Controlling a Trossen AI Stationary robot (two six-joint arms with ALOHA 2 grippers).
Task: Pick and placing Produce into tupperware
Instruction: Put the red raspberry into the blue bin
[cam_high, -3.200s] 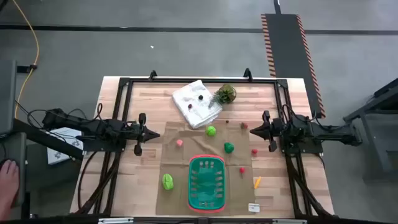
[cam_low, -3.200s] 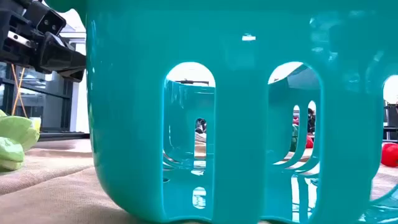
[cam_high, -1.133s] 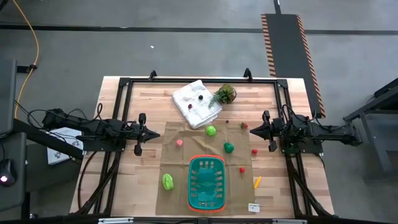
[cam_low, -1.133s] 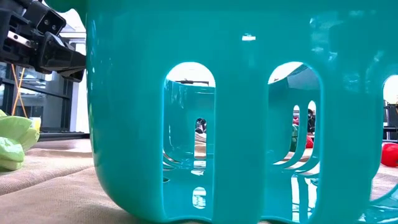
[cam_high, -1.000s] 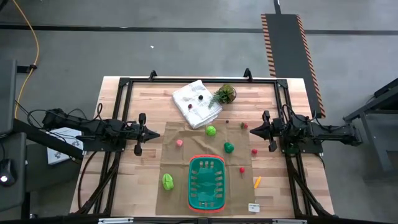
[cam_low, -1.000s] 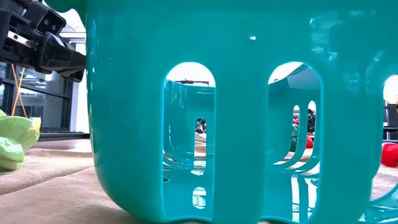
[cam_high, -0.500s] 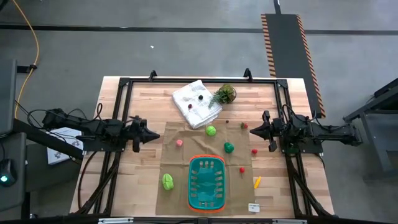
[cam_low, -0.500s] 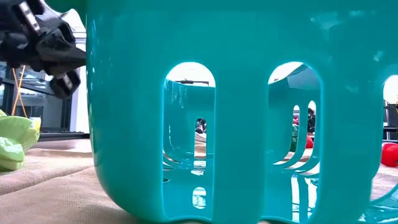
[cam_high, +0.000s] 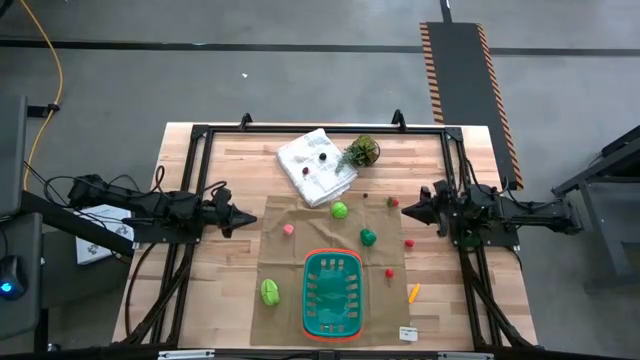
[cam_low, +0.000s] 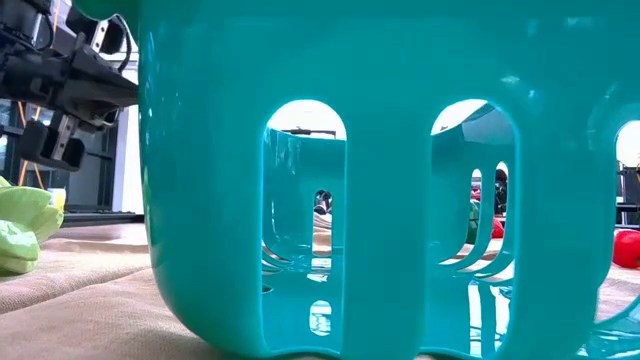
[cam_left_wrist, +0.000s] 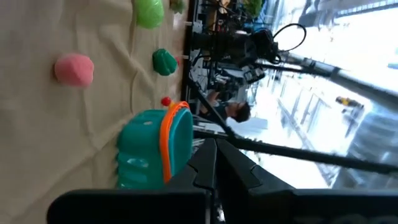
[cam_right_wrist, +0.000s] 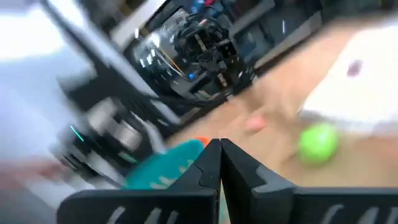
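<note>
Pale wooden planks make up the table top (cam_high: 250, 170), framed in black metal on a grey concrete floor (cam_high: 300, 80), with a tan cloth (cam_high: 300, 225) spread over its middle. The rectangular green plastic basket with the red-orange rim (cam_high: 331, 293) stands on the cloth at the near edge. A folded white cloth (cam_high: 316, 167) and a leafy potted plant (cam_high: 361, 152) sit at the far side. Scattered toy produce lies around the basket: a light green rounded piece (cam_high: 269, 291) to its left, another green ball (cam_high: 339, 210), a darker green piece (cam_high: 368, 236), a small pink piece (cam_high: 288, 229), an orange carrot-like piece (cam_high: 413, 292). The left gripper (cam_high: 247, 216) hangs at the table's left edge, the right gripper (cam_high: 405, 209) at the right edge, both level, pointing inward, fingers pressed together, empty.
</note>
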